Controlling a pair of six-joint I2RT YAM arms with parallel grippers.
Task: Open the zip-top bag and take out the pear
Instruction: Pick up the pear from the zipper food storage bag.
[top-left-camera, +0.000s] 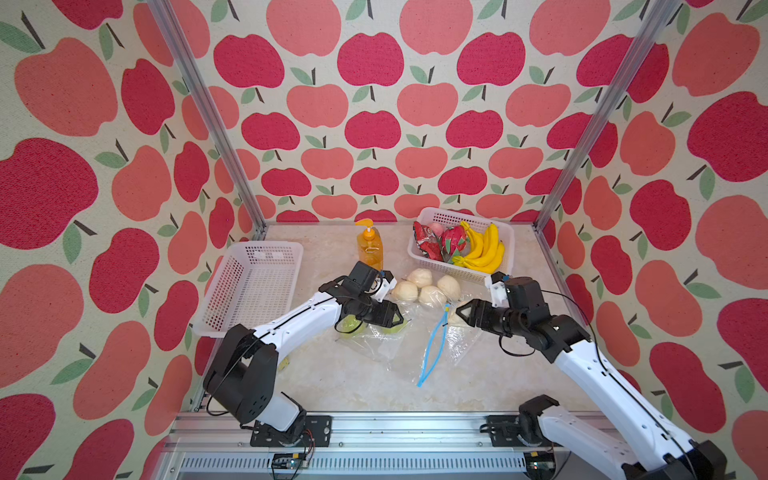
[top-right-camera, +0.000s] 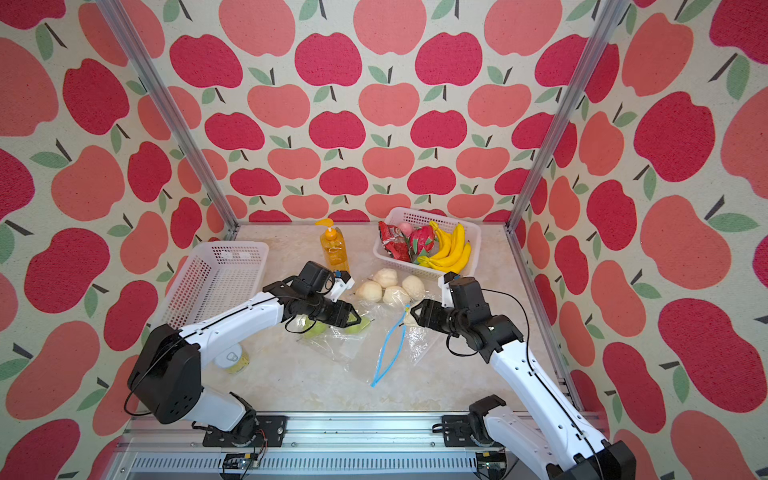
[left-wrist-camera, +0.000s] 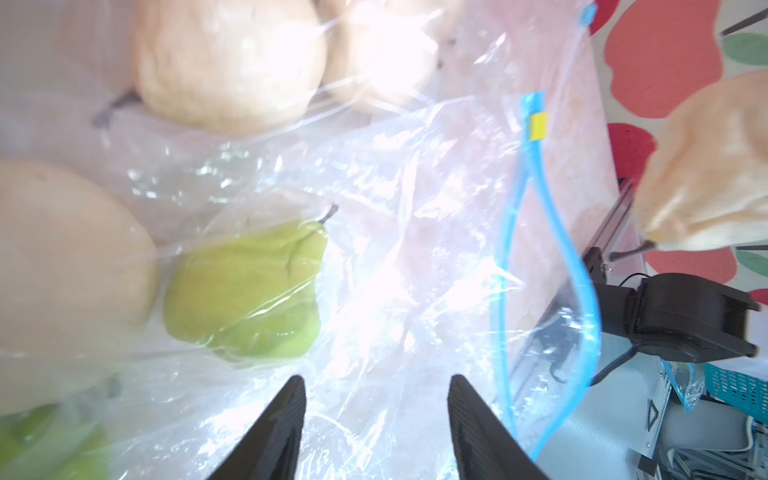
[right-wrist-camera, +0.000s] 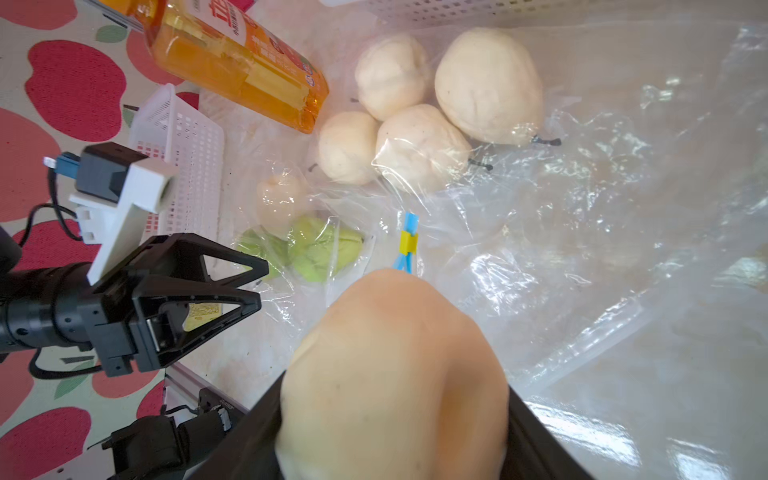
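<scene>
Gripping a pale pear (right-wrist-camera: 390, 374), the right gripper (top-left-camera: 459, 311) hovers just beside the blue zipper (left-wrist-camera: 532, 103) of the zip-top bag (right-wrist-camera: 582, 216). The zipper gapes and the pear appears clear of it. Across the zipper, the left gripper (left-wrist-camera: 376, 380) has its jaws apart and empty. Judgement: the bag needs no bracing now.

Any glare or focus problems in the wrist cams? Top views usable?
Left wrist view: glare blows out the crinkled clear plastic zip-top bag, and the whole frame is soft. Right wrist view: the close pale tan pear is out of focus, background sharp. Both top views: even light, sharp.
</scene>
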